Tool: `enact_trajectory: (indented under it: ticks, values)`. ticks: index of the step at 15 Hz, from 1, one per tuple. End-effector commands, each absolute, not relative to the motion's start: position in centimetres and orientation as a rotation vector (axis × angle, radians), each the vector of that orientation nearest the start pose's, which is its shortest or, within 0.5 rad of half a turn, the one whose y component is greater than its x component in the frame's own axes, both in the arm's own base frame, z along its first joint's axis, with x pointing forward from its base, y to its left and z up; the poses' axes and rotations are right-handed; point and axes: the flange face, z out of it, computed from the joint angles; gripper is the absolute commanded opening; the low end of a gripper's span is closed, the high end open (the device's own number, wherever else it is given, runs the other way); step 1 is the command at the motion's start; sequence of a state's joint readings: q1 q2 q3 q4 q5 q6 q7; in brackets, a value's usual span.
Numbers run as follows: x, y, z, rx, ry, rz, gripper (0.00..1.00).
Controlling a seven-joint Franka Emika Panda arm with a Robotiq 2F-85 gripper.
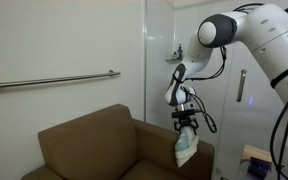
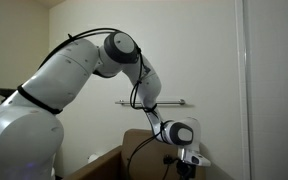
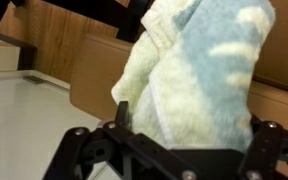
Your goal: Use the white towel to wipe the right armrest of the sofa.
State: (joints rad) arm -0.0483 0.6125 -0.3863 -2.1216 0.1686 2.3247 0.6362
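Observation:
A brown sofa [image 1: 94, 145] stands against the wall, and its right armrest [image 1: 174, 145] lies below my gripper. My gripper [image 1: 186, 122] points down and is open around a white towel [image 1: 187, 148] that hangs between the fingers and reaches the armrest. In the wrist view the towel [image 3: 199, 75] fills the picture between the fingers [image 3: 189, 130], pale with a bluish tint, with the brown armrest [image 3: 94, 85] behind it. In an exterior view my gripper [image 2: 184, 158] is low at the sofa [image 2: 134, 150]; the towel is hardly visible there.
A metal grab bar [image 1: 49, 80] runs along the wall above the sofa. A glass door with a handle [image 1: 241, 85] stands to the right. A wooden item [image 1: 256, 160] sits at the lower right. The floor [image 3: 24, 130] beside the sofa is pale.

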Motion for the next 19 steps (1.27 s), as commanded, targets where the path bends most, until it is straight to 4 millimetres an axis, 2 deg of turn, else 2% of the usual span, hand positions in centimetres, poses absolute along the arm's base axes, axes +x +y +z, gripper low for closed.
enact_trajectory:
  ticks: [1,6,8,12,15,16,19]
  values:
    - [47.1,-22.9,12.1,-2.698,1.845,0.543,1.0]
    - [47.3,-22.6,13.0,-2.712,1.814,0.469,1.0]
    - [47.8,-22.3,14.8,-2.734,1.802,0.389,1.0]
    - [48.3,-21.4,20.0,-2.754,1.667,0.237,1.0]
    - [48.3,-20.7,22.5,-2.731,1.558,0.276,1.0]
    - [49.7,-21.2,20.9,-2.738,1.653,0.256,1.0]
    - [49.3,-20.8,22.4,-2.734,1.606,0.259,1.0]
